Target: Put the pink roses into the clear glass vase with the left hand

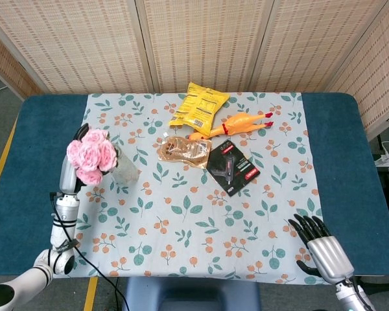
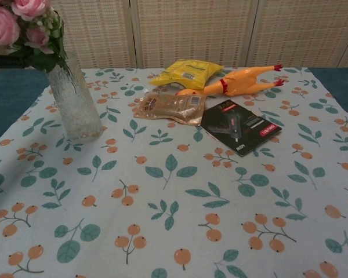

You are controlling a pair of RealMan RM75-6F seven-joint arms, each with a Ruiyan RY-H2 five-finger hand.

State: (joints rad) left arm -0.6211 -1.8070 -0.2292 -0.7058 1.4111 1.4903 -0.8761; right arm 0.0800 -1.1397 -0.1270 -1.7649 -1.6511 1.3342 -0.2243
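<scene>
While left hand (image 1: 73, 153) lets go of pink roses (image 1: 91, 155) just left of clear glass vase (image 1: 125, 172), stems look inside rim, so I judge insertion done: draw open hand away. Head view alone shows both hands; right hand (image 1: 325, 251) idle, fingers spread, holding nothing. Chest view shows vase height, blooms (image 2: 14, 17) beside rim, left hand mostly hidden.
</scene>
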